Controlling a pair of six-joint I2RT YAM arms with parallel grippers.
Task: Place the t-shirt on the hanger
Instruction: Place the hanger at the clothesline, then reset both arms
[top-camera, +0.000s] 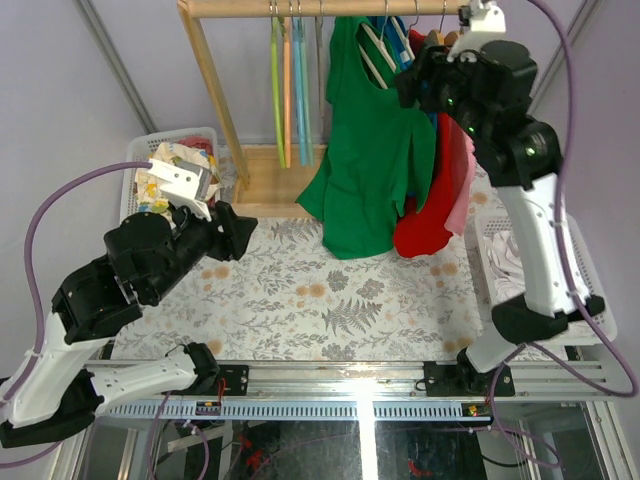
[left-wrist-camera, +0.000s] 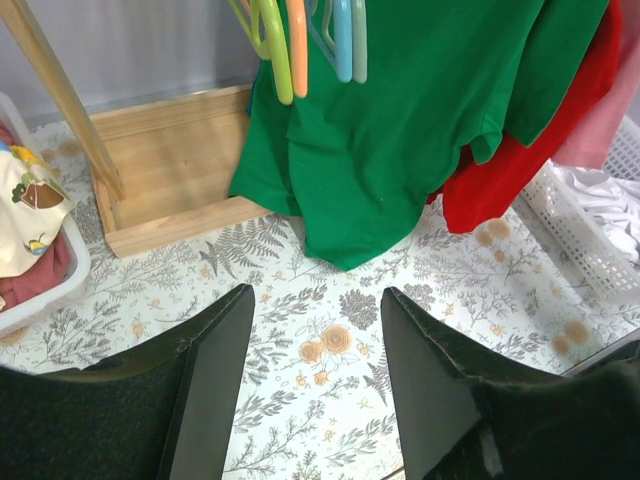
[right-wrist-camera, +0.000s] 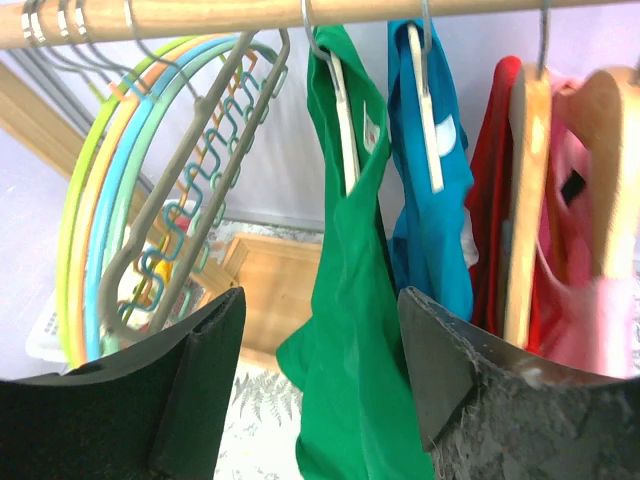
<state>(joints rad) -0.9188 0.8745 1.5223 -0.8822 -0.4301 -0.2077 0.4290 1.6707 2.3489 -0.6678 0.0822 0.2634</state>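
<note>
The green t-shirt (top-camera: 365, 170) hangs from the wooden rail (top-camera: 320, 8) on the pale beige hanger (top-camera: 372, 52). Its hem reaches the floral table cover. In the right wrist view the hanger's pale arm (right-wrist-camera: 345, 125) shows inside the shirt's neck, with the shirt (right-wrist-camera: 350, 340) draping below. My right gripper (top-camera: 410, 78) is open and empty, high up by the shirt's shoulder; in its own view (right-wrist-camera: 320, 310) the shirt hangs beyond the gap between the fingers. My left gripper (top-camera: 238, 232) is open and empty, high over the table; in its view (left-wrist-camera: 318, 295) the shirt (left-wrist-camera: 400, 120) hangs ahead.
Green, orange and blue hangers (top-camera: 290, 90) hang left of the shirt. A blue garment (right-wrist-camera: 430, 200) and a red garment (top-camera: 440, 200) hang right of it. The rack's wooden base (top-camera: 270, 180) stands behind. Laundry baskets sit at the left (top-camera: 170, 170) and right (top-camera: 530, 260).
</note>
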